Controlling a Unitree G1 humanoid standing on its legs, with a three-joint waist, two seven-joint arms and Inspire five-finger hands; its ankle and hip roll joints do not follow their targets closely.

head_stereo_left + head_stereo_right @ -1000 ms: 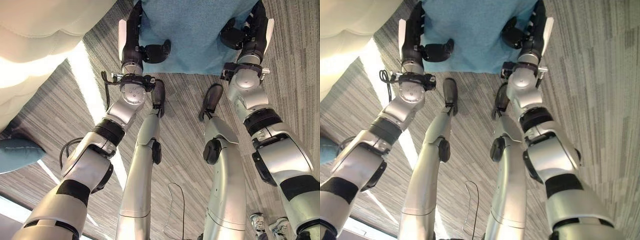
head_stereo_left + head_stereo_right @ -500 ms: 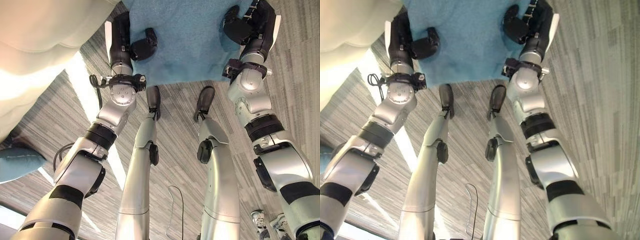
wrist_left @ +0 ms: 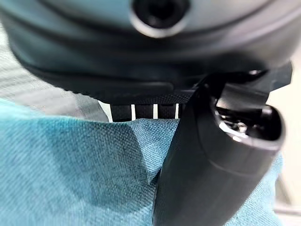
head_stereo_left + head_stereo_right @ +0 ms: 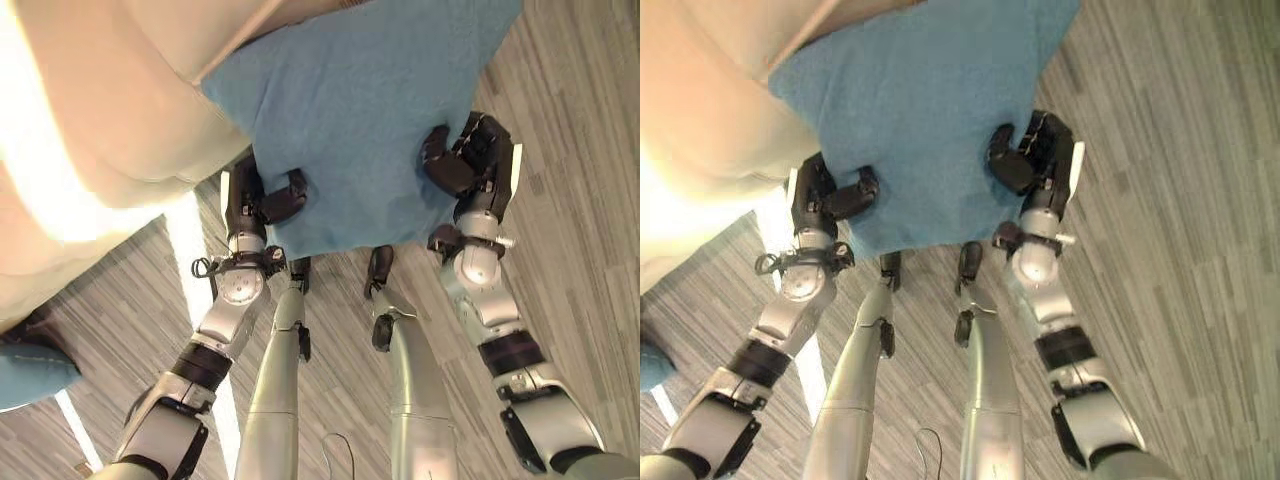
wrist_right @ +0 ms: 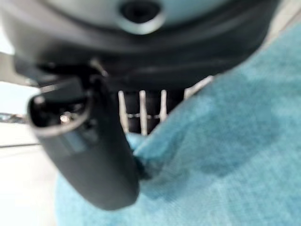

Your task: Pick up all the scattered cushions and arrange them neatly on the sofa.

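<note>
A matt, coarse-woven blue cloth cushion (image 4: 360,120) is showing beside a smooth cream sofa (image 4: 110,120) over striped grey carpet (image 4: 570,150).

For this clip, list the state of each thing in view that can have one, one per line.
Large blue fabric cushion: held off the floor by both hands, far edge against the sofa.
Left robot hand: shut on the cushion's edge.
Right robot hand: shut on the cushion's edge.
Cream sofa: stationary.
Second blue cushion: lying on the floor.

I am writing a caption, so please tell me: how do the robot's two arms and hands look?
Both arms are silver-grey metal with black bands at the joints. Each ends in a dark hand: the left hand and the right hand have black fingers, and each hand carries a white cover along one side.
</note>
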